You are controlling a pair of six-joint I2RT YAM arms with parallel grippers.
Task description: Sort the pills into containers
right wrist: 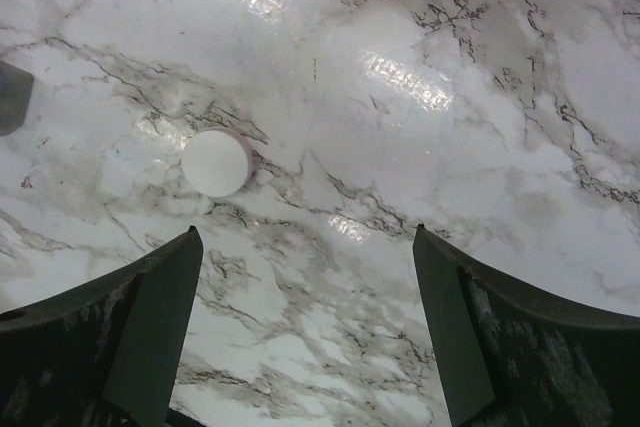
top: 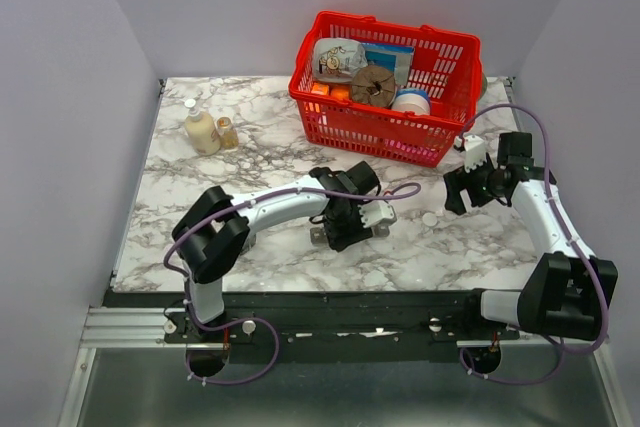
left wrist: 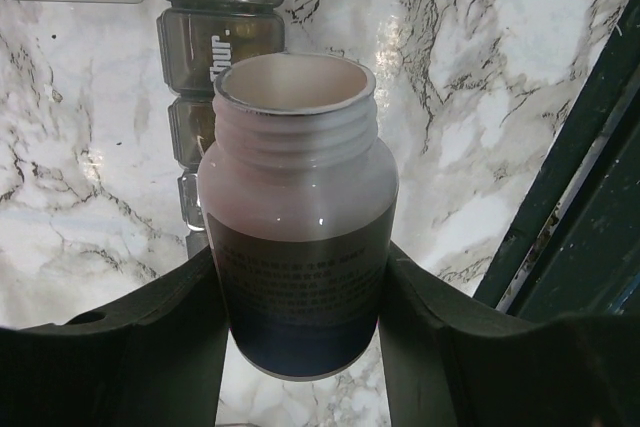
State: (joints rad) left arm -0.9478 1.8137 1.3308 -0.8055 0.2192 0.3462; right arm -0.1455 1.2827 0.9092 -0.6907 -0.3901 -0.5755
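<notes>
The marble tabletop (top: 250, 137) carries a red basket (top: 365, 135) at the far edge. Its packed contents include a printed bag, a blue package and a round brown item.

The left hand (left wrist: 302, 257) is clenched on a white bottle (left wrist: 295, 187), a finger pressed to each side. The bottle's mouth is uncapped and its label print is too blurred to read. Its inside shows only pale wall, so the contents cannot be told.

The right hand (right wrist: 305, 237) is released, its fingers spread wide over bare marble and grasping nothing.

The containers (left wrist: 220, 42) lie on the tabletop just beyond the bottle. The grey strip's near compartments are hidden behind the bottle and its far end is cut off by the frame. From above, the left hand covers almost all of it.

A round white disc (right wrist: 216, 162) lies beside the right hand, apart from both fingers.
</notes>
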